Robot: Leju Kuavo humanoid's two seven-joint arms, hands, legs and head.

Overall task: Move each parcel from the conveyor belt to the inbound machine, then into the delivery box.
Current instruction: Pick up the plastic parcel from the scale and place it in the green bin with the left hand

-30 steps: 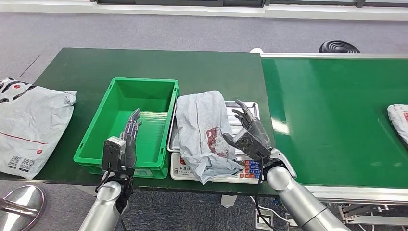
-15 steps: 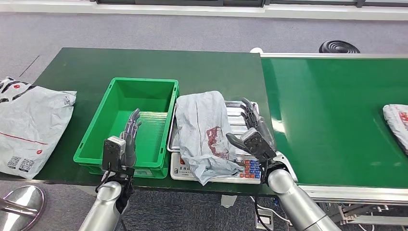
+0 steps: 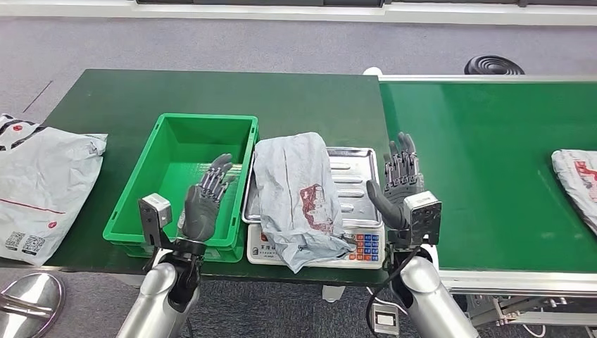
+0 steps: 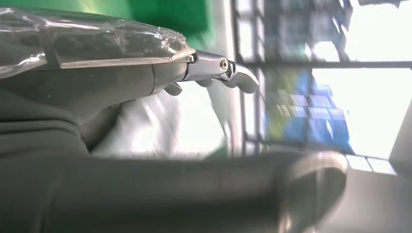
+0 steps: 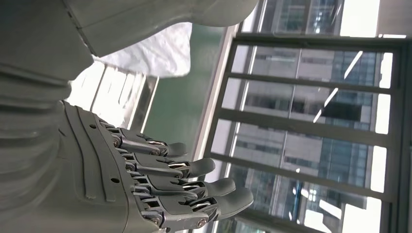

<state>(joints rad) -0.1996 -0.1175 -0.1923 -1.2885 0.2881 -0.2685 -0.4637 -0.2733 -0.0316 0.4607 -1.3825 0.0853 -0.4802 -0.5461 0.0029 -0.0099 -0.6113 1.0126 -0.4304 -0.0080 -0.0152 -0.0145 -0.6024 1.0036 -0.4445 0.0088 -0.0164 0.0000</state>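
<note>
parcel: the grey poly mailer [image 3: 299,197] lay crumpled across the steel pan of the weighing scale [image 3: 350,247], one corner drooping over the front by the keypad.
right hand: our right hand [image 3: 400,184] had pulled off the parcel since a second ago, now beside the scale at the belt edge, fingers spread, holding nothing.
left hand: our left hand [image 3: 205,203] had turned palm toward the parcel, fingers apart, empty, over the green crate [image 3: 169,151].
what it meant: we figured the weigh-in was done and the left hand takes it next.
belt: another parcel [image 3: 577,182] had crept further in along the conveyor belt [image 3: 486,155].
side table: one more mailer [image 3: 39,183] sat left of the crate.
</note>
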